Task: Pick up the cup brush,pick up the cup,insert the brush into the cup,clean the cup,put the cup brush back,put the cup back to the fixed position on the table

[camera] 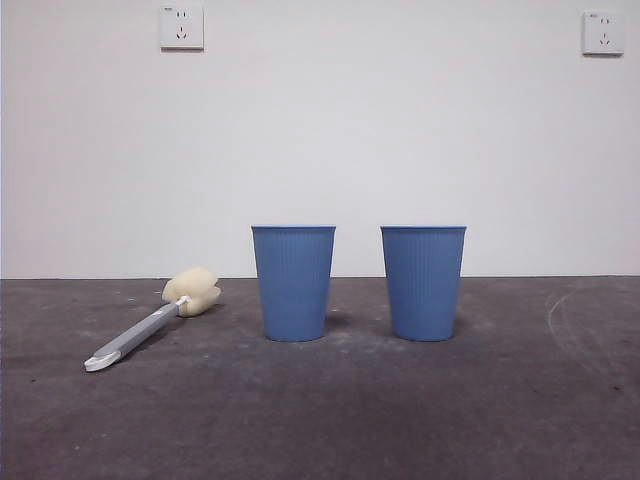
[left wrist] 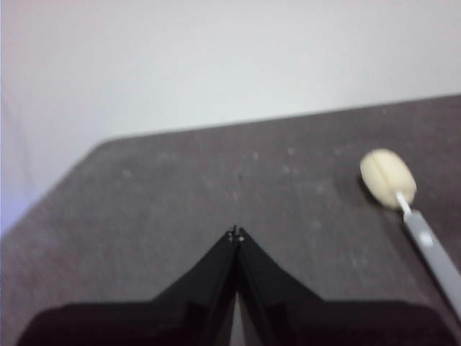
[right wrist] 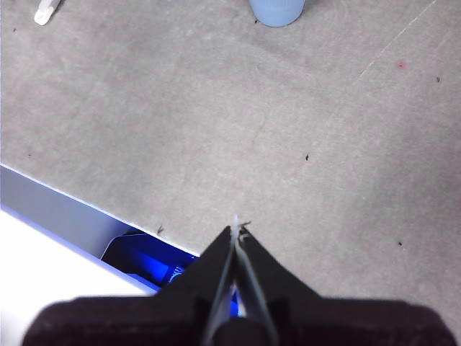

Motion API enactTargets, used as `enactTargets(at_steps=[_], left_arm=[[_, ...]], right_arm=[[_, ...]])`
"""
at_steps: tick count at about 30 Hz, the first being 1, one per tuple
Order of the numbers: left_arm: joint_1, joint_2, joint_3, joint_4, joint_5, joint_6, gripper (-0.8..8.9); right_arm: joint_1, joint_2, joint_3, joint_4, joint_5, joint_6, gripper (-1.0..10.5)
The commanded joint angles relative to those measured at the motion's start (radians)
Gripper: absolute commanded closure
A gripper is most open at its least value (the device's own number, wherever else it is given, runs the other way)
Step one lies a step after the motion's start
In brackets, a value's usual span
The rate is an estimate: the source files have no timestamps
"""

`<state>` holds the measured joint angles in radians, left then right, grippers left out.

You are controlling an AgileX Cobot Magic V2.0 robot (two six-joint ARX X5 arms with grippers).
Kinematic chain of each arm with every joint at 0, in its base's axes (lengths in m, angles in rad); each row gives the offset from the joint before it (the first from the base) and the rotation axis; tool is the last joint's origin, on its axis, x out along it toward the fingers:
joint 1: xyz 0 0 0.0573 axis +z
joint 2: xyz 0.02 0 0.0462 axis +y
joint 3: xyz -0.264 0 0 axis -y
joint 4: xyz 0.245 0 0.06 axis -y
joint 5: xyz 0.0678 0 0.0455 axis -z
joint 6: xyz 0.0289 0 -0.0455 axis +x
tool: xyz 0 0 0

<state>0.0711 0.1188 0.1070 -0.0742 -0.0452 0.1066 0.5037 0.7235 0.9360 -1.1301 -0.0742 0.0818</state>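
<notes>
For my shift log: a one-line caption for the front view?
Two blue cups stand upright apart on the table; the cup brush lies untouched beside them.

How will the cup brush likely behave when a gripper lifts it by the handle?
The cup brush lies flat on the table. Its slim handle looks rigid, so it probably won't droop. The bulky sponge head looks light and squashy. The narrow handle may twist in the jaws.

Matt black throughout: the left end effector [left wrist: 235,235] and right end effector [right wrist: 237,232] each show two wedge-shaped jaws tapering to slim tips.
</notes>
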Motion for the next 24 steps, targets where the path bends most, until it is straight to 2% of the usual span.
enactTargets(at_steps=[1, 6, 24], left_arm=[[0.002, -0.045, -0.053, 0.006, 0.001, -0.029, 8.17], [0.002, -0.113, -0.097, -0.097, 0.001, -0.053, 8.17], [0.002, -0.075, -0.097, -0.090, 0.001, -0.061, 8.17]], right_arm=[[0.001, 0.001, 0.002, 0.003, 0.005, -0.005, 9.5], [0.001, 0.001, 0.002, 0.003, 0.005, -0.005, 9.5], [0.001, 0.014, 0.002, 0.003, 0.005, -0.005, 9.5]])
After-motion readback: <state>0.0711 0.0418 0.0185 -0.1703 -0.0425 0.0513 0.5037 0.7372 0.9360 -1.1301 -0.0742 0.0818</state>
